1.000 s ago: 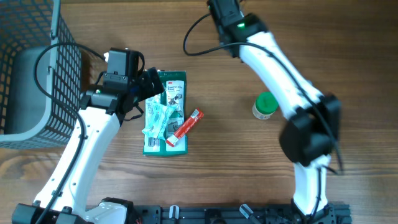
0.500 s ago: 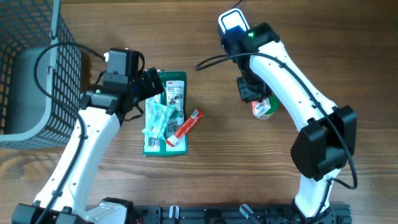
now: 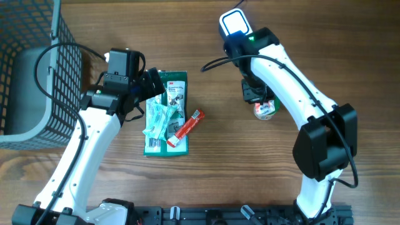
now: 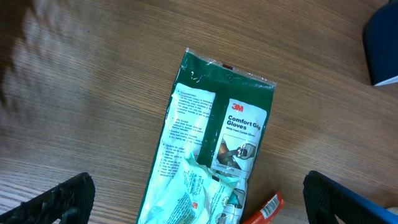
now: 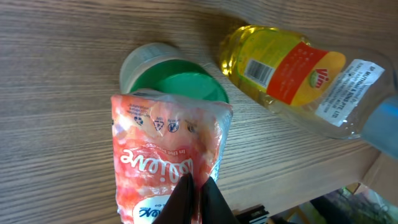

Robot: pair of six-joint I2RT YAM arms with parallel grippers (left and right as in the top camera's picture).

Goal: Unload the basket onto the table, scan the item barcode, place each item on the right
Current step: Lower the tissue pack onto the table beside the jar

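Pink packet (image 5: 168, 155) hangs in the air at the right side of the table (image 3: 219, 169), pinched at its top edge by the right gripper (image 5: 198, 186), jaws clamped tight on the film. Printed side with the script logo faces the wrist camera, text upside down; no barcode can be made out there. Packet sits directly over a green-lidded jar (image 5: 186, 84) and hides part of the lid; touching or not, cannot tell. Yellow bottle (image 5: 280, 74) lies on its side just beyond the jar, near the table edge.

Left gripper (image 4: 202, 199) is spread wide, holding nothing, hovering over the top end of a green glove pack (image 4: 217, 143) lying flat mid-table. A pale bag (image 3: 159, 119) lies on top of the glove pack. A red tube (image 3: 186, 130) rests diagonally across the pack's right edge. Wire basket (image 3: 37, 62) stands at the far left, well apart from the packet.
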